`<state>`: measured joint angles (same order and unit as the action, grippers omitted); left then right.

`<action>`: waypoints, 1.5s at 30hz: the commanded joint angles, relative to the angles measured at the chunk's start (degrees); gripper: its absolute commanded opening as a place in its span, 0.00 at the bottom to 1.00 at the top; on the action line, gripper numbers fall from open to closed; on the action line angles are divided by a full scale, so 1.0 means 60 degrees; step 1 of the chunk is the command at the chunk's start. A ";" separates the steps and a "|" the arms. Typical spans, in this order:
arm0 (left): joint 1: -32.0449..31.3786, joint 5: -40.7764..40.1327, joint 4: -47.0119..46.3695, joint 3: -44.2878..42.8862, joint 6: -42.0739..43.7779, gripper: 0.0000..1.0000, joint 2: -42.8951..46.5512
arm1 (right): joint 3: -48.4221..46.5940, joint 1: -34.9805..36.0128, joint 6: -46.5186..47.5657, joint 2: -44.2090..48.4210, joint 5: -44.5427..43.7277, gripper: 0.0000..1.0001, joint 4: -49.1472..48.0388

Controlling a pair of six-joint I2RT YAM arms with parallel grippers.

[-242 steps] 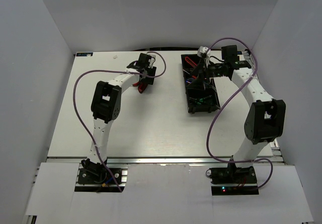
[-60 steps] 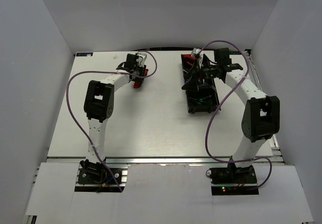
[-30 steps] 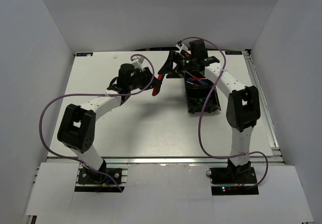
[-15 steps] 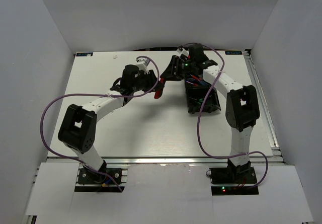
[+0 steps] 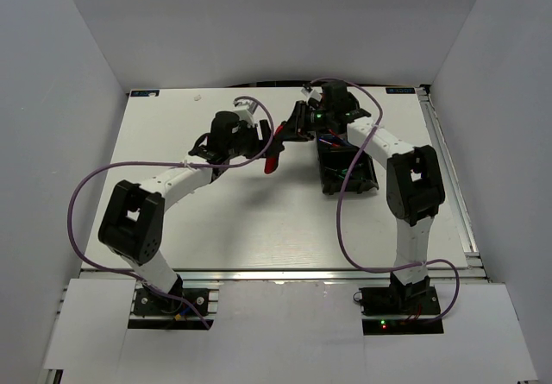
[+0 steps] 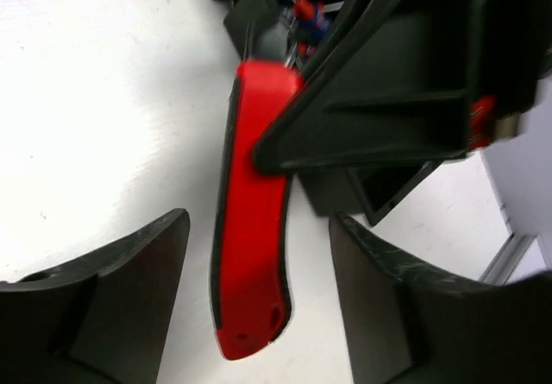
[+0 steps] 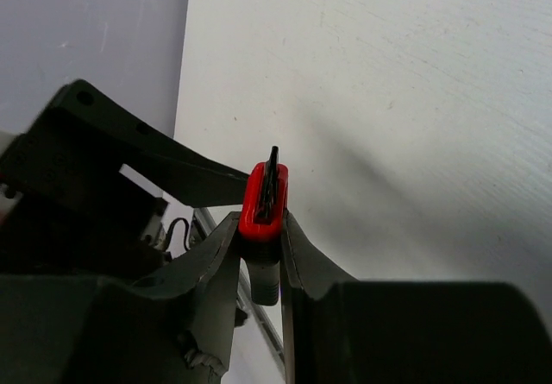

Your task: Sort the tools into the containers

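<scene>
A red-handled tool (image 5: 272, 156) hangs above the table between both grippers; whether it is the pliers or the cutters I cannot tell. My right gripper (image 5: 291, 130) is shut on its upper part, and the right wrist view shows the red handle (image 7: 263, 196) pinched between the fingers (image 7: 222, 244). My left gripper (image 5: 261, 141) stands open around the lower handle (image 6: 252, 229), with its pads (image 6: 138, 272) apart from it on both sides. The black tray of containers (image 5: 369, 177) lies just right of the handover, with screwdrivers (image 5: 342, 148) inside.
The right arm's purple cable (image 5: 345, 203) loops over the tray's near end. The left arm's cable (image 5: 82, 194) arcs over the table's left side. White walls enclose the table on three sides.
My right gripper has shut on the red-handled tool and my left gripper has opened off it. My left gripper is moving, my right one only slowly.
</scene>
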<state>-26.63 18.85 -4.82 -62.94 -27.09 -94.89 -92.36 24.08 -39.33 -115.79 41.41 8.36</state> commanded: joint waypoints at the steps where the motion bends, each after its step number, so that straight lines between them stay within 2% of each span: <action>1: -0.0044 -0.0329 -0.0835 0.0000 -0.0084 0.78 0.1093 | -0.0383 0.0074 0.0694 0.0211 0.0452 0.00 -0.0427; 2: -0.0058 -0.0344 -0.0939 0.0219 -0.0070 0.84 0.1297 | -0.0500 0.0060 0.0899 0.0167 0.0467 0.00 -0.0325; 3: -0.0044 -0.0373 -0.1012 0.0308 -0.0070 0.95 0.1386 | -0.0791 0.0031 0.1467 0.0138 0.0423 0.00 -0.0237; 4: -0.0029 -0.0344 -0.1115 0.0367 -0.0026 0.97 0.1445 | -0.0982 0.0016 0.1835 0.0109 0.0379 0.00 -0.0120; 12: 0.0278 0.0008 -0.0604 0.0878 0.0077 0.98 0.2044 | -0.3575 -0.0701 0.6492 -0.0521 -0.1567 0.00 0.1374; 13: 0.0308 0.0007 -0.0574 0.0982 0.0077 0.98 0.2133 | -0.3838 -0.0862 0.7613 -0.0565 -0.2004 0.00 0.1375; 15: 0.0410 0.0007 -0.0530 0.1332 0.0048 0.98 0.2439 | -0.3943 -0.0922 0.8747 -0.0565 -0.2650 0.00 0.1259; 16: 0.0425 -0.0022 -0.0530 0.1450 0.0019 0.98 0.2543 | -0.3929 -0.0936 0.9898 -0.0565 -0.3393 0.00 0.1156; 17: 0.0454 -0.0065 -0.0515 0.1538 0.0004 0.98 0.2645 | -0.3842 -0.0965 0.9910 -0.0580 -0.3400 0.00 0.1025; 19: 0.0484 -0.0138 -0.0486 0.1861 0.0003 0.98 0.2924 | -0.3419 -0.0995 1.1645 -0.0580 -0.4479 0.00 0.0440; 22: 0.0528 -0.0256 -0.0427 0.2169 -0.0098 0.98 0.3173 | -0.3123 -0.1082 1.2951 -0.0770 -0.4981 0.00 -0.0221; 32: 0.0586 -0.0476 -0.0193 0.2330 -0.0070 0.98 0.3481 | -0.3431 -0.1200 1.4347 -0.1854 -0.6007 0.00 -0.0939; 45: 0.0659 -0.0549 -0.0120 0.2374 -0.0114 0.98 0.3540 | -0.1600 -0.1200 1.4802 -0.1357 -0.6272 0.00 -0.1671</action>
<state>-23.09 15.88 -6.00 -49.15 -27.88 -76.38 -103.88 17.28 49.10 -127.96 3.86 0.51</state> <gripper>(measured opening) 0.982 0.266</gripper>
